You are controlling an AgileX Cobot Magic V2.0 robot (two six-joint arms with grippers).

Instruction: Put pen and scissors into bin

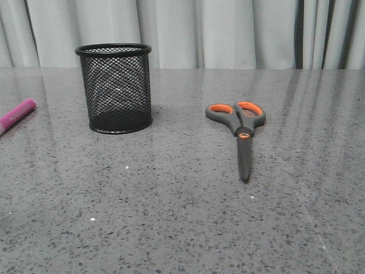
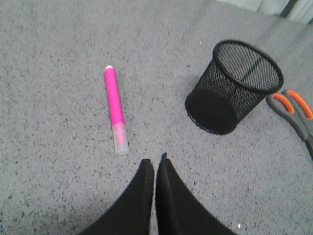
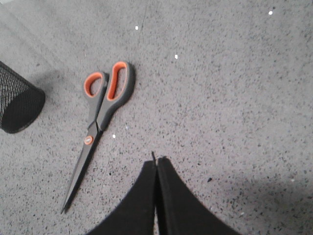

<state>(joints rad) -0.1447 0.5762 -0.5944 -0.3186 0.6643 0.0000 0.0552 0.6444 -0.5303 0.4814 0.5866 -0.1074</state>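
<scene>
The bin stands upright toward the far left of the bench, empty as far as its mesh shows. The pen lies flat near the left edge, well apart from the bin. The scissors lie closed toward the right, handles at the far end and blades pointing to the near edge.

Both arms hang above the bench with nothing held. The left end effector is closed, fingertips pressed together, near the pen's pale end. The right end effector is likewise closed, beside the scissors' blades.

Nothing has gone into the bin yet. The risks I judge from here: the round pen may roll when nudged by a finger; the flat scissors give little to pinch and may slide on the smooth bench; and the light bin may tip if an arm or a long item strikes its rim.
</scene>
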